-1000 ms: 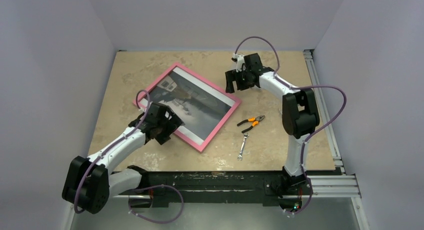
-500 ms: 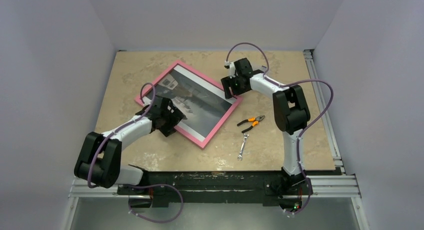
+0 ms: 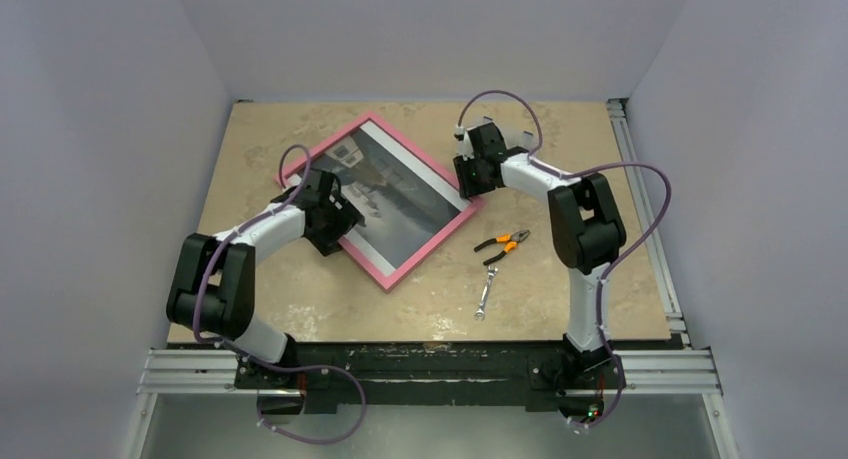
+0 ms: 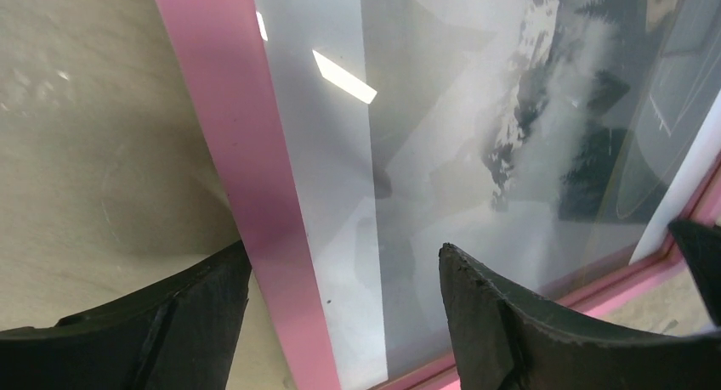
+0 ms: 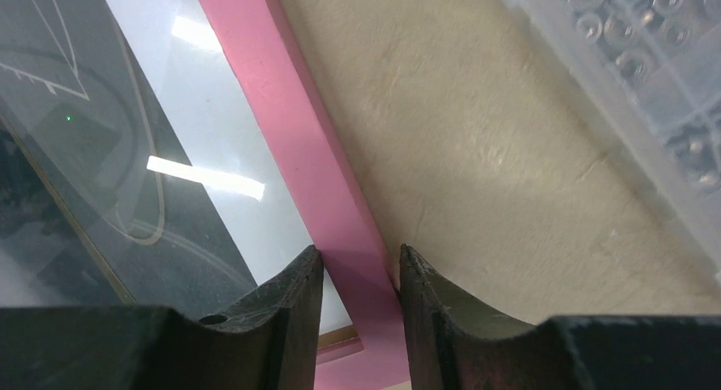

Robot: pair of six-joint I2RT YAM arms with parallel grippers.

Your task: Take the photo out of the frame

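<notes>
While the photo (image 3: 400, 191) sits inside the pink frame (image 3: 418, 262) behind reflective glazing, the frame lies turned diamond-wise on the beige surface (image 3: 300, 304), a little toward 12 o'clock from centre. Photo: dim grey scene with white margin, seen in both wrist views (image 4: 510, 135) (image 5: 102, 152). Left fingers (image 3: 343, 219) are at the frame's 8 o'clock edge. In the left wrist view they (image 4: 183, 318) stand well apart, straddling the pink rail (image 4: 255, 195): one over the bare surface (image 4: 93, 152), the other over the glazing. Right fingers (image 3: 468, 177) are at the frame's 3 o'clock corner. In the right wrist view they (image 5: 281, 322) are close together with the pink rail (image 5: 298, 152) filling the gap between them. They look clamped on the rail, but the contact line is in shadow, so the grip is probable only. Orange-handled pliers (image 3: 502, 242) lie on the surface at 4 o'clock of the frame, near it but apart. A wrench (image 3: 485, 293) lies just at 6 o'clock of the pliers.
</notes>
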